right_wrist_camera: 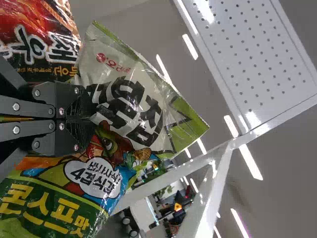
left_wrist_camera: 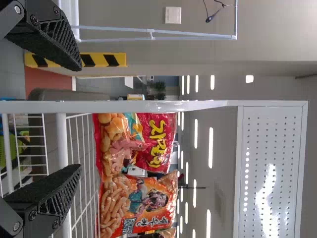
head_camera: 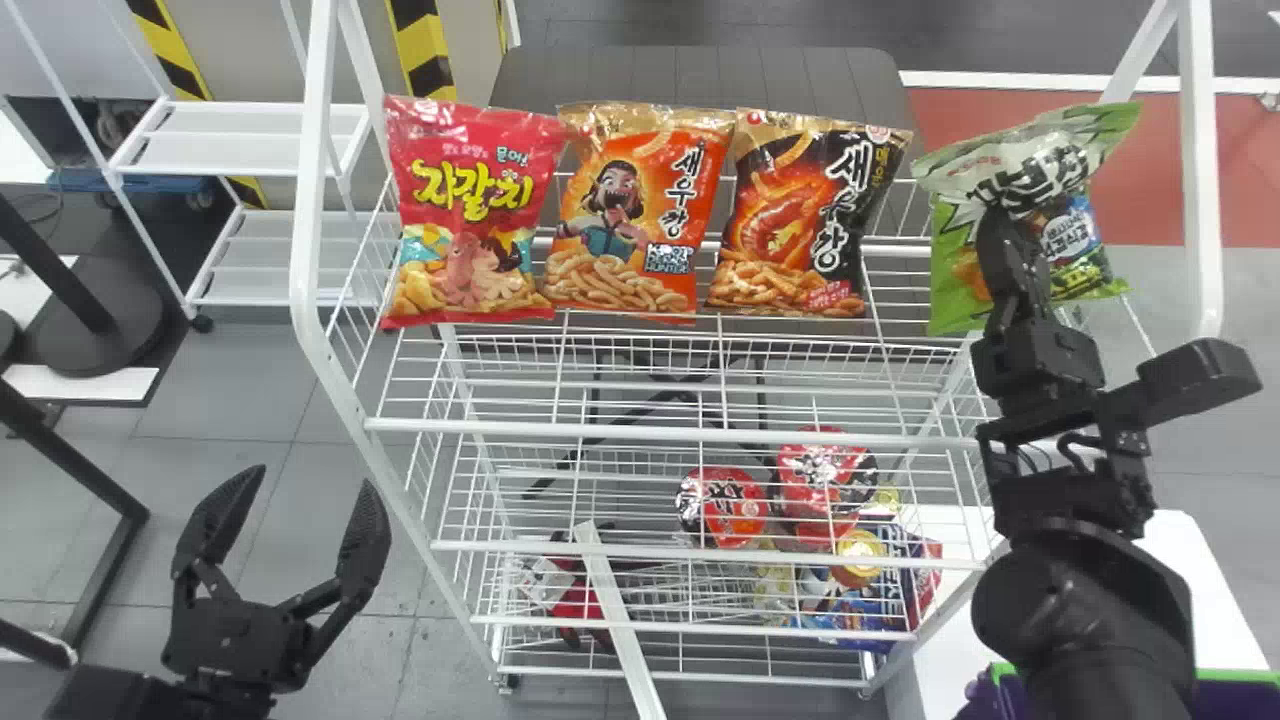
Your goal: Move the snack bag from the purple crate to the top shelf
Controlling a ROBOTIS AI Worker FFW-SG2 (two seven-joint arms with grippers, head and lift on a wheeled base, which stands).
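My right gripper (head_camera: 1005, 235) is at the right end of the shelf's top level, holding the green snack bag (head_camera: 1075, 215), which leans at a tilt beside the black bag. In the right wrist view the gripper (right_wrist_camera: 91, 116) is closed on the middle of the green snack bag (right_wrist_camera: 143, 104), its plastic creased around the fingertips. The white wire top shelf (head_camera: 640, 435) holds three other bags. A corner of the purple crate (head_camera: 1240, 700) shows at the lower right, partly behind the arm. My left gripper (head_camera: 310, 490) stands parked, open and empty, left of the rack; its own view shows the gripper (left_wrist_camera: 79, 119) too.
A red bag (head_camera: 470, 215), an orange bag (head_camera: 640, 215) and a black bag (head_camera: 805, 215) stand in a row. White posts (head_camera: 1200, 180) rise at the rack's sides. Red-lidded cups (head_camera: 722, 505) and packets lie on lower levels. A white table (head_camera: 1200, 580) is at the right.
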